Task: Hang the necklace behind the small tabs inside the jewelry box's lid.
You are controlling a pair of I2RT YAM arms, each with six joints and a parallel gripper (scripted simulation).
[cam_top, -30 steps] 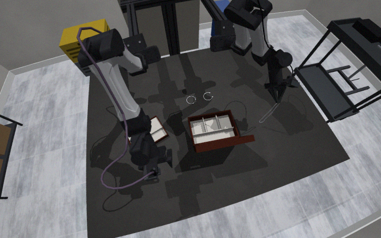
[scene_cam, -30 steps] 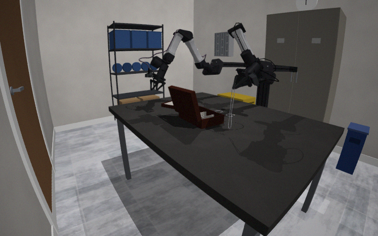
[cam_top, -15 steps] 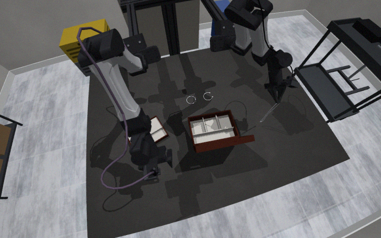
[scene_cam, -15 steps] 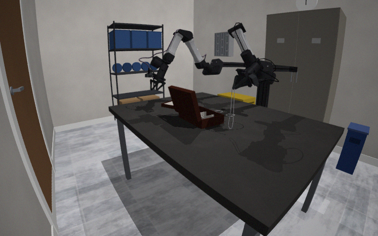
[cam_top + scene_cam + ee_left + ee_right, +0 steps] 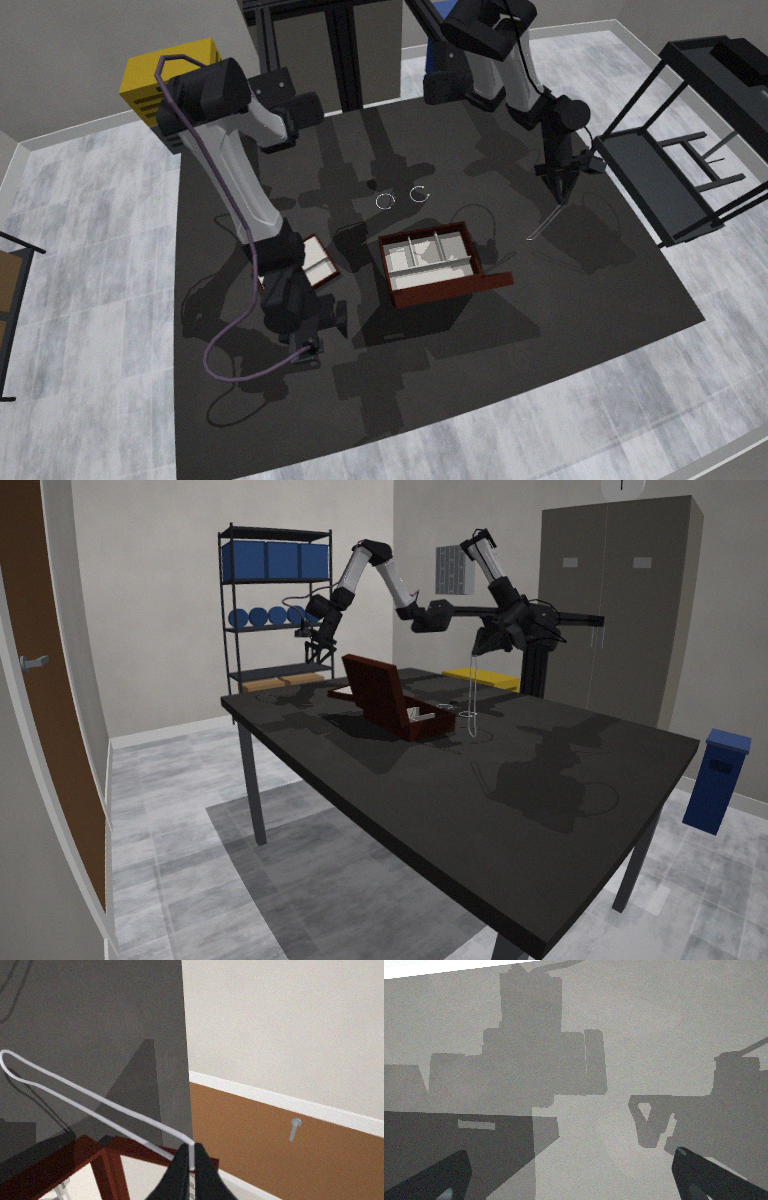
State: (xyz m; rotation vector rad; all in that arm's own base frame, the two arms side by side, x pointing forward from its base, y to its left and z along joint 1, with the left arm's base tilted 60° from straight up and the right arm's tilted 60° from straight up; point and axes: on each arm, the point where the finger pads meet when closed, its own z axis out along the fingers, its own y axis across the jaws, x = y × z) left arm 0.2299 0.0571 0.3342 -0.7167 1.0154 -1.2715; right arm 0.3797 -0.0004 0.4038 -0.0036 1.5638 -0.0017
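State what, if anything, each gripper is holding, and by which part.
Left gripper: the necklace, at its loop's top end, both strands hanging below. Right gripper: nothing.

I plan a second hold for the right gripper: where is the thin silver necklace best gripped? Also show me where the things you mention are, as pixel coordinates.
Probably the necklace's (image 5: 530, 238) (image 5: 471, 695) (image 5: 120, 1108) lower bend, approached from the box (image 5: 433, 729) side: it hangs free, both strands close together, while the left gripper (image 5: 561, 203) (image 5: 474, 654) (image 5: 191, 1153) pinches its top.
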